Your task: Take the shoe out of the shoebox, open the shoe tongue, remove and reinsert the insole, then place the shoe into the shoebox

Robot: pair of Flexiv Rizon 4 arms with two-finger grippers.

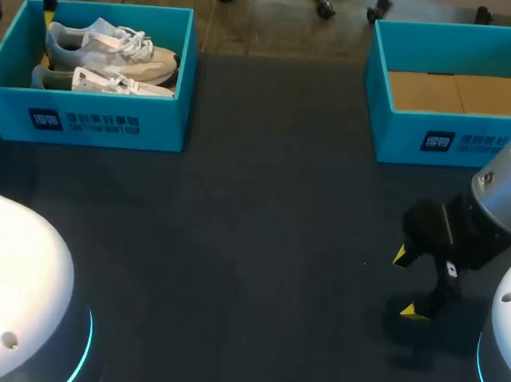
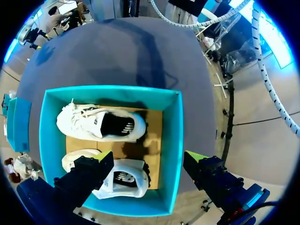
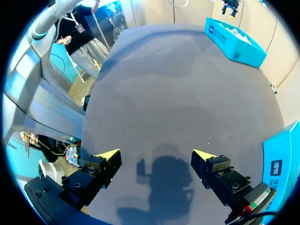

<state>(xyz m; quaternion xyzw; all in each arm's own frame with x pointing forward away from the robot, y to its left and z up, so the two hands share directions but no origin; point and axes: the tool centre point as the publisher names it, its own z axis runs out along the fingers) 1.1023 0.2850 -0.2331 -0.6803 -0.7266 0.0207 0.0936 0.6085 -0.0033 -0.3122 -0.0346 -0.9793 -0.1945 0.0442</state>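
Note:
A blue shoebox [image 1: 102, 121] stands at the table's far left with two white and grey shoes [image 1: 112, 49] lying side by side in it. In the left wrist view I look straight down into this shoebox [image 2: 172, 140]. One shoe [image 2: 101, 124] lies ahead of the fingers and the other shoe [image 2: 126, 180] is partly under one finger. My left gripper [image 2: 147, 157] hangs open above the box and holds nothing. My right gripper [image 1: 407, 284] stands open over bare table at the right, seen also in its own view as the right gripper [image 3: 157, 154].
A second blue box [image 1: 437, 139] at the far right holds only a brown cardboard floor [image 1: 458, 94]. Its corner [image 3: 281, 164] shows beside my right gripper. The dark table [image 1: 251, 244] runs between the two boxes.

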